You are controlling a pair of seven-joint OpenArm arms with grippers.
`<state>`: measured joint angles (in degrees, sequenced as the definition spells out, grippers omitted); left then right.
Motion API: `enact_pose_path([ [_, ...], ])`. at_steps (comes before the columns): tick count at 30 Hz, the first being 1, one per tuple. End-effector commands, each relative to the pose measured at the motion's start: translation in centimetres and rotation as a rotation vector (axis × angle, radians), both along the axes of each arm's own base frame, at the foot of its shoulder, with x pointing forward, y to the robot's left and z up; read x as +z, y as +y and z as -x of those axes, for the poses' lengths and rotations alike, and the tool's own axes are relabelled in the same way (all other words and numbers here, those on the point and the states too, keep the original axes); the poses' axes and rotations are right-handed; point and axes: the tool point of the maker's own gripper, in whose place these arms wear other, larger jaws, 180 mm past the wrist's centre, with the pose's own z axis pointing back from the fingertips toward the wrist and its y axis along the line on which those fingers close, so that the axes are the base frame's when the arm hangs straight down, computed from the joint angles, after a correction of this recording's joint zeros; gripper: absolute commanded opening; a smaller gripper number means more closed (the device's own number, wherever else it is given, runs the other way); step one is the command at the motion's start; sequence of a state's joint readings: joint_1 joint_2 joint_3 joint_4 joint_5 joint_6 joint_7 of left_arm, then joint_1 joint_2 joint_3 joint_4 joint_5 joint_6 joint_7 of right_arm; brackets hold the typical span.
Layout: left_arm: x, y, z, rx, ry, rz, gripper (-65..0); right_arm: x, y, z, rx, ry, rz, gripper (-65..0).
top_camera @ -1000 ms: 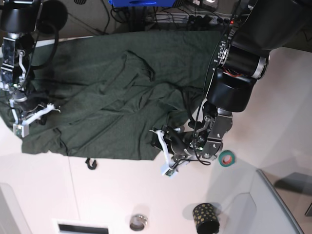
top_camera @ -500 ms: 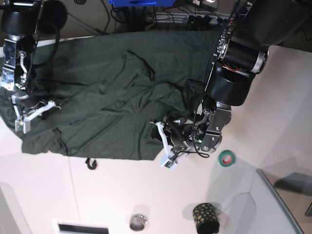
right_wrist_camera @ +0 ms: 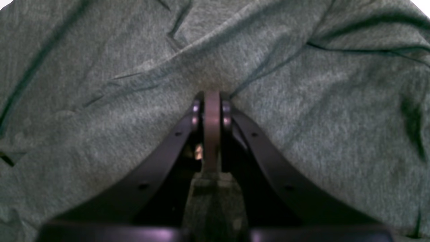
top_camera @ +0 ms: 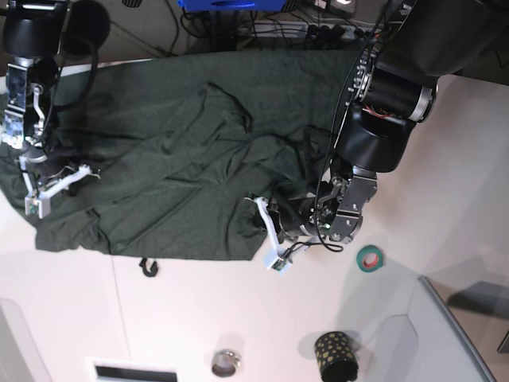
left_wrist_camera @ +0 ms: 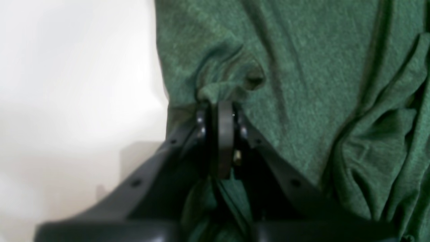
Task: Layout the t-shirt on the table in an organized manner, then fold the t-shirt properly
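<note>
The dark green t-shirt (top_camera: 175, 159) lies crumpled across the back half of the white table (top_camera: 199, 310). My left gripper (top_camera: 270, 235) sits at the shirt's front right hem. In the left wrist view this left gripper (left_wrist_camera: 220, 111) is shut, with a bunched fold of the t-shirt (left_wrist_camera: 302, 84) pinched at its tips beside bare table (left_wrist_camera: 67, 67). My right gripper (top_camera: 48, 187) is at the shirt's left end. The right wrist view shows the right gripper (right_wrist_camera: 211, 97) shut on the t-shirt (right_wrist_camera: 302, 117), whose fabric rises in a ridge to its tips.
A green tape roll (top_camera: 369, 258) lies just right of the left arm. A black dotted cup (top_camera: 336, 356) and a small metal ring (top_camera: 226, 363) stand near the front. A grey bin (top_camera: 461, 334) fills the front right corner. Cables (top_camera: 238, 28) run behind the table.
My left gripper has gone from open to shut, pinching the shirt's front hem, and edged slightly toward the shirt. The right gripper has barely moved.
</note>
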<state>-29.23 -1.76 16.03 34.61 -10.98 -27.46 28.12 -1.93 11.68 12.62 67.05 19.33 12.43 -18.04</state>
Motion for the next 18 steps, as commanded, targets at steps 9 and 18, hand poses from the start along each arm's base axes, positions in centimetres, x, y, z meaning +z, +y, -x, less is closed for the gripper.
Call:
enact_pose_path([
  [9, 1.67, -0.41, -1.73, -0.002, -0.039, 0.013, -63.7, 1.44, -0.68, -1.23, -0.003, -0.053, 0.012, -64.7],
  [18, 1.91, -0.46, -1.92, -0.002, -0.045, 0.015, -48.5, 1.51, -0.75, -1.30, -0.003, -0.055, 0.014, -64.7],
])
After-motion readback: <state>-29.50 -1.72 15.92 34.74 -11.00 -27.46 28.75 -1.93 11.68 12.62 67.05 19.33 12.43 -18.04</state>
